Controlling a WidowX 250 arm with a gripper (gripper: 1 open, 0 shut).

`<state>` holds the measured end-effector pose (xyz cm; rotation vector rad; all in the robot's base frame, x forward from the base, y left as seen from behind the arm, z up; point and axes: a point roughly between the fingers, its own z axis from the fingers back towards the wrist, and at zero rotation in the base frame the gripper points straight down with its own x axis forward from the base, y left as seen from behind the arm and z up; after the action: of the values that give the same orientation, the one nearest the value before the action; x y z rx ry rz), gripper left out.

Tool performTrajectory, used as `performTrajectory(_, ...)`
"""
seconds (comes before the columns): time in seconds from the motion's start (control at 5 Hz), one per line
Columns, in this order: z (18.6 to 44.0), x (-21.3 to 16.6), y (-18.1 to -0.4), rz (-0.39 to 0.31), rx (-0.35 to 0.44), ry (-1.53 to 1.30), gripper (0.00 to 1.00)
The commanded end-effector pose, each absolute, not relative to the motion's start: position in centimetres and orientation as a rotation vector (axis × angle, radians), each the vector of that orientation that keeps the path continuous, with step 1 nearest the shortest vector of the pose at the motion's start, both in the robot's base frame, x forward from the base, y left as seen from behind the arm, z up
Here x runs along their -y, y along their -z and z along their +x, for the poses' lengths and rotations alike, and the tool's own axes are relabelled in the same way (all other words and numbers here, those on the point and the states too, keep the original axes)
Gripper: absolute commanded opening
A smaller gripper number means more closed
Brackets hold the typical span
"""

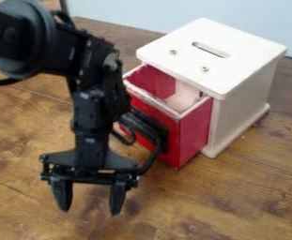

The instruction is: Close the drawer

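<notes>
At the left, the gripper (89,195) points straight down with its two fingers spread wide, holding nothing, tips just above the wooden tabletop (223,202). To its right the red drawer (171,117) stands pulled out of the white cabinet (236,80), its black wire handle (138,131) beside the arm. The black arm (96,103) rises upright, then bends up-left.

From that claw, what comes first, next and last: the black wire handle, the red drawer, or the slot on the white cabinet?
From the claw, low at the front:
1. Black wire loop handle, just up and right.
2. Red box-shaped drawer, pulled open behind the handle.
3. Slot on top of the cream-white cabinet, farthest back.
</notes>
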<state>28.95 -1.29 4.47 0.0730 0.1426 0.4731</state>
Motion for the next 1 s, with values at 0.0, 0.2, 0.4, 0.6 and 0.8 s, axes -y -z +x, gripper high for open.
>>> performTrajectory(0.0, 30.9, 0.7, -5.7, 0.073, -0.076, -0.435, 1.00)
performTrajectory(0.2, 31.8, 0.0, -5.8, 0.075, -0.063, -0.397, 1.00)
performTrajectory(0.4, 32.7, 1.5, -5.9, 0.075, -0.056, -0.364, 1.00)
performTrajectory(0.6, 33.5, 3.0, -6.3, 0.074, -0.050, -0.331, 1.00)
performTrajectory(0.8, 34.3, 4.4, -6.6, 0.073, -0.044, -0.300, 1.00)
